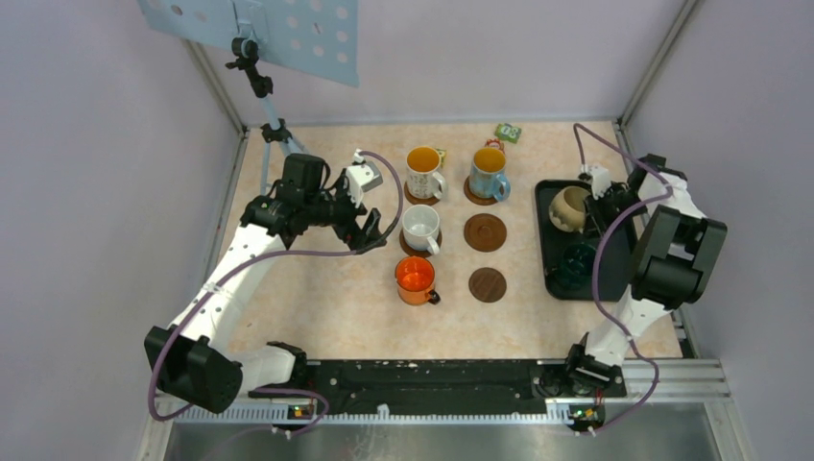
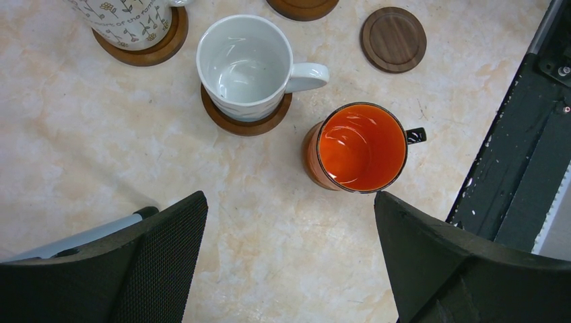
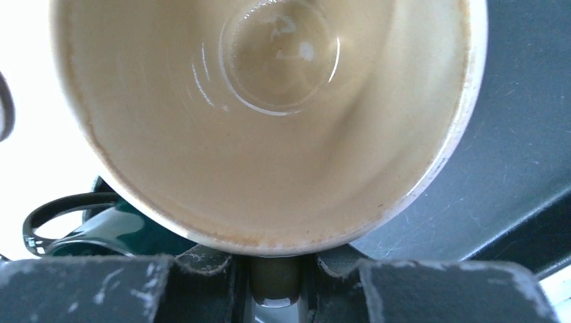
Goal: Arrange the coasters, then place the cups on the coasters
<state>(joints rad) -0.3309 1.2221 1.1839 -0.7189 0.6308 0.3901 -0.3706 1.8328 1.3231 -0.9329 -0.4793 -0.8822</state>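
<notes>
A white patterned cup (image 1: 423,173), a light blue cup (image 1: 489,173) and a plain white cup (image 1: 420,229) each stand on a brown coaster. Below them is an orange cup (image 1: 417,280); I see no coaster under it. Two coasters (image 1: 485,231) (image 1: 488,284) lie bare. My left gripper (image 1: 370,230) hangs open left of the white cup (image 2: 246,67), above bare table, the orange cup (image 2: 357,148) just ahead of it. My right gripper (image 1: 597,200) is shut on the handle of the beige cup (image 3: 269,101) over the black tray (image 1: 552,279). A dark green cup (image 1: 579,261) stands beside it.
A green packet (image 1: 508,133) lies at the back of the table, and a small one (image 1: 441,152) behind the patterned cup. A tripod (image 1: 274,125) stands at the back left corner. Grey walls close in both sides; the black base rail (image 1: 422,375) runs along the near edge.
</notes>
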